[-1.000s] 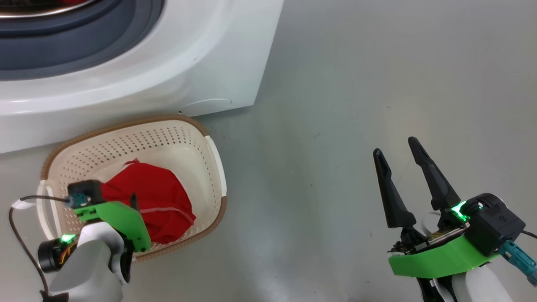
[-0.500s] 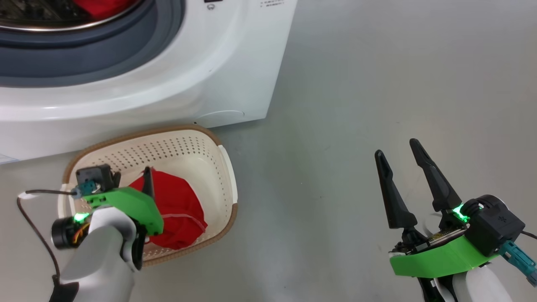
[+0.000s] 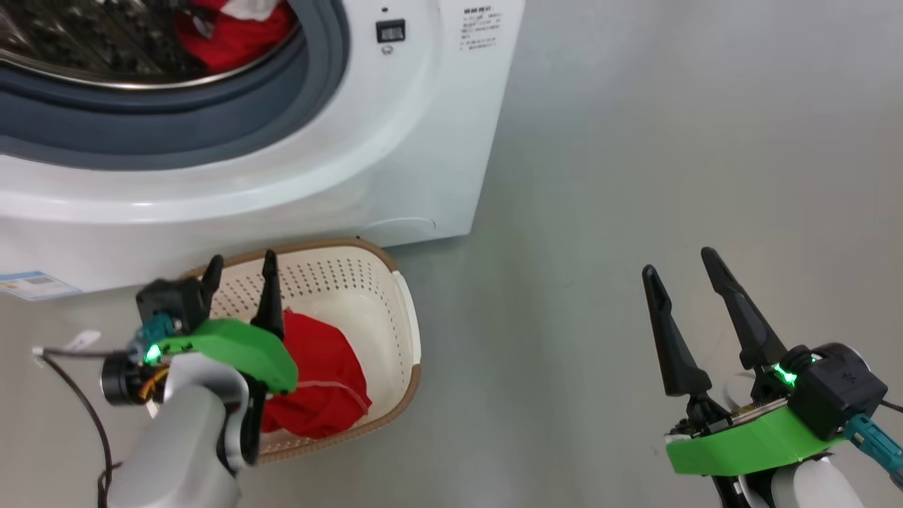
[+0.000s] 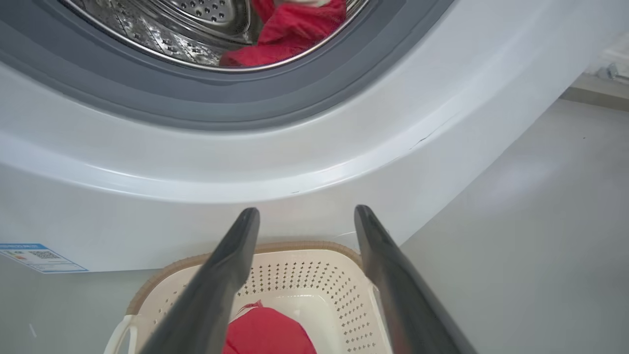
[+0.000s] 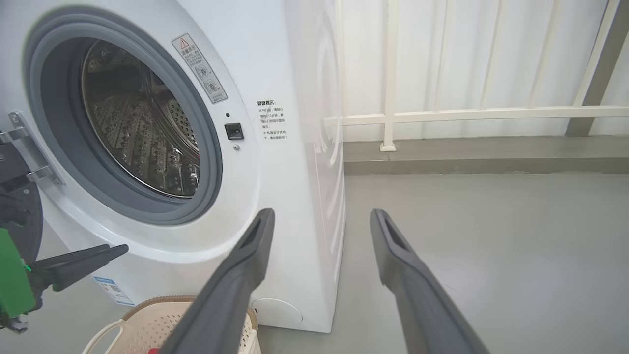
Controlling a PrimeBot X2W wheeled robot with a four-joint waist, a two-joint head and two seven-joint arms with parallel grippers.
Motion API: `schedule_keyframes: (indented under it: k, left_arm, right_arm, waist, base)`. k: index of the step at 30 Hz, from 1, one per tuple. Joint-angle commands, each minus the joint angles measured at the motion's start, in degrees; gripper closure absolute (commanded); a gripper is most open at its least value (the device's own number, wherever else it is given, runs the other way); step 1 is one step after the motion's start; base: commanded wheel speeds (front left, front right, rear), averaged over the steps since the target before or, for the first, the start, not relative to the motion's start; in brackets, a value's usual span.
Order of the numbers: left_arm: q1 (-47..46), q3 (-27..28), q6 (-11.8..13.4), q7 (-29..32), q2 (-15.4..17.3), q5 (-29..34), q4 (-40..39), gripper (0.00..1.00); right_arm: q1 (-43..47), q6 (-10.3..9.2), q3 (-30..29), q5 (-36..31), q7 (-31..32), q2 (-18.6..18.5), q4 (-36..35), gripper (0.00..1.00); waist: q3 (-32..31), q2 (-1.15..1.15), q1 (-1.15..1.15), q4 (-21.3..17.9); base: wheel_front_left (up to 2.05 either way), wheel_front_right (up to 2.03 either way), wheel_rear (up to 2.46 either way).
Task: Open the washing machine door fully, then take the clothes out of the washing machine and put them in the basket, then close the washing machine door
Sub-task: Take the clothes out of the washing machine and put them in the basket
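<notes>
The white washing machine (image 3: pixel 395 141) stands open, its steel drum (image 5: pixel 142 123) ringed by a grey gasket. One red garment (image 3: pixel 226 32) lies in the drum; the left wrist view shows it as well (image 4: pixel 290 34). The other red garment (image 3: pixel 317 374) lies in the cream basket (image 3: pixel 338 279), on the floor against the machine's front. My left gripper (image 3: pixel 240 262) hangs open and empty over the basket's far rim, fingers pointing at the machine. My right gripper (image 3: pixel 679 262) is open and empty over bare floor to the right. A sliver of the black door (image 5: pixel 17 206) hangs at its hinge.
Grey floor (image 3: pixel 635 141) stretches to the right of the machine. A white railing (image 5: pixel 467 115) and wall close off the space behind it. A blue label sticker (image 3: pixel 32 284) sits low on the machine's front. My left wrist's black cable (image 3: pixel 70 395) loops beside the basket.
The head camera has tilted up, bringing more of the drum into view. My left gripper has risen out of the basket, leaving the red garment there. The right gripper has stayed put.
</notes>
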Motion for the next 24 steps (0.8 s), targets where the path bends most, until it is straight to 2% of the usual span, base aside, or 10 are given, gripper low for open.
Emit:
schedule_keyframes:
  k: [1, 15, 24]
  left_arm:
    - [1.94, 2.04, 0.99, -0.67, 2.43, 0.91, -3.73, 0.00]
    - [17.35, 2.97, 6.17, -0.62, 5.03, 2.81, -30.08, 0.00]
    - [25.07, 3.39, 9.19, 0.17, 7.43, 3.65, -40.85, 0.00]
  right_arm:
    - [0.64, 0.36, 1.18, -0.96, 0.19, -0.60, -1.54, 0.00]
    - [2.75, 0.36, -0.19, -2.05, 0.76, -0.60, -2.39, 0.00]
    - [4.61, 0.36, -1.94, -3.92, 0.40, -0.60, -3.38, 0.00]
  waist:
    - [-1.68, 0.00, 0.00, 0.78]
    - [-6.67, 0.00, 0.00, 2.63]
    - [-9.05, 0.00, 0.00, 3.07]
  base:
    - [0.00, 0.00, 0.00]
    - [0.00, 0.00, 0.00]
    - [0.00, 0.00, 0.00]
